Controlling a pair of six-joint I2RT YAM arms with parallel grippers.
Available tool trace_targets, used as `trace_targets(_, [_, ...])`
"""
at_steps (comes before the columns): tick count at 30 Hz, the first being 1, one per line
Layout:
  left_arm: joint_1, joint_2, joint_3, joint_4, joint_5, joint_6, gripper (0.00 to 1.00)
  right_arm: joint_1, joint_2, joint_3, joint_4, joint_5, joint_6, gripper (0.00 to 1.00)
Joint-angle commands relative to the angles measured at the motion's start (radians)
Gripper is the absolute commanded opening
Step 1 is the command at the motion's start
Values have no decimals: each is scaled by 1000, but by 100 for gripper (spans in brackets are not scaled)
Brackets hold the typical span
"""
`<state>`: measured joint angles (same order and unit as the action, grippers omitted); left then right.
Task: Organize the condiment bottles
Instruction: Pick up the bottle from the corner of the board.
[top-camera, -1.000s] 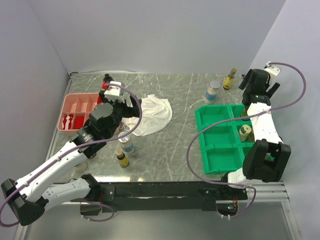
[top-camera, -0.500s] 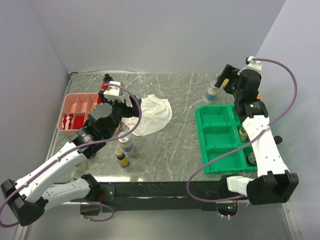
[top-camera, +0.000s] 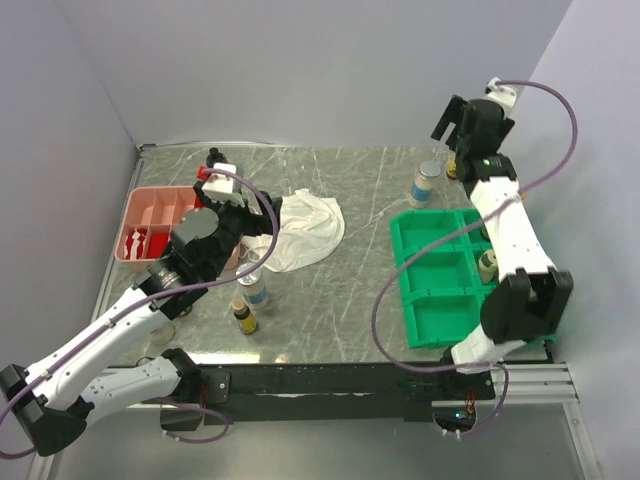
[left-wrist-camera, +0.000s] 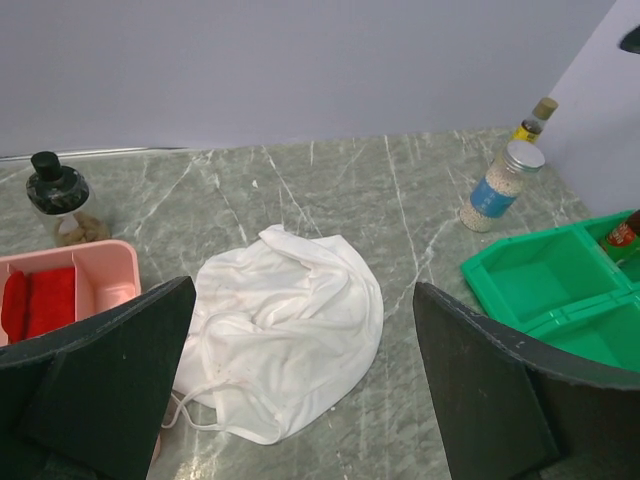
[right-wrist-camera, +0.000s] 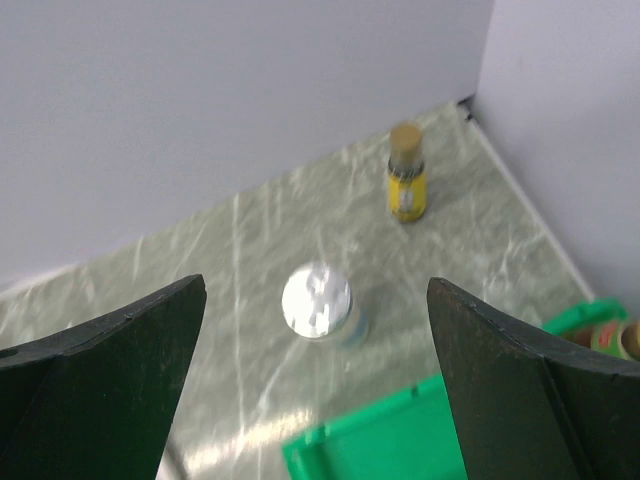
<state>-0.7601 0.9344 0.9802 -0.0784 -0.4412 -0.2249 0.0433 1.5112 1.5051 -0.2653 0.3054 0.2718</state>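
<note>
Grey marbled table (top-camera: 360, 210) with white cloth (top-camera: 308, 228), pink tray (top-camera: 140, 215), green tray (top-camera: 440, 312), silver-capped jar (top-camera: 425, 184), yellow-labelled bottle (right-wrist-camera: 406, 172)

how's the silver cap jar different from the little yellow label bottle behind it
The silver-capped jar is wider; the yellow-labelled bottle is slimmer. The jar is clear, with pale grains and a blue label; the bottle has a tan cap. The jar stands nearer the green tray; the bottle sits by the back corner. Both stand upright on the table, outside the tray.
</note>
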Motion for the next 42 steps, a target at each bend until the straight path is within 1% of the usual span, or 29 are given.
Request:
trace_targets(1, [-4,-28,9,32,25,4,97,-2,197,226,-17,143,-37,100])
trace_targets(6, [-2,-34,5,37,42,-1,97,-14,394,384,-29,191,-49,100])
trace_targets(7, [-4,-32,6,37,45,1,97,-17,458,438,-40,199,-45,100])
trace_targets(9, [-4,-22,9,32,44,-1,97,-35,515,481,-51,190,-28,99])
trace_targets(10, [-2,-19,11,28,51,-2,97,-39,561,513,-49,158,-22,98])
trace_targets(11, [-2,-16,14,28,53,-2,97,-37,584,530,-49,144,-8,96])
trace_targets(13, [-2,-9,17,25,61,-4,97,-77,642,576,-46,129,4,92])
trace_targets(14, [-2,-9,18,25,70,-5,97,-83,661,592,-49,118,13,87])
trace_targets(16, [-2,-6,18,25,75,-4,97,-97,701,616,-46,110,21,82])
trace_targets(17, [-2,-6,17,26,76,-4,97,-100,708,618,-37,119,29,79])
trace_targets(22, [-1,-5,15,29,94,-8,97,-125,721,584,17,94,40,77])
trace_targets(28, [-1,10,20,28,101,-7,97,-143,756,618,28,63,21,77])
trace_targets(31, [1,12,18,28,101,-5,97,-155,777,627,32,23,27,73])
trace_targets(36, [2,9,18,28,98,-2,97,-161,811,650,23,34,6,73])
trace_targets(42, [7,10,18,29,99,-2,97,-166,802,643,46,38,-16,72])
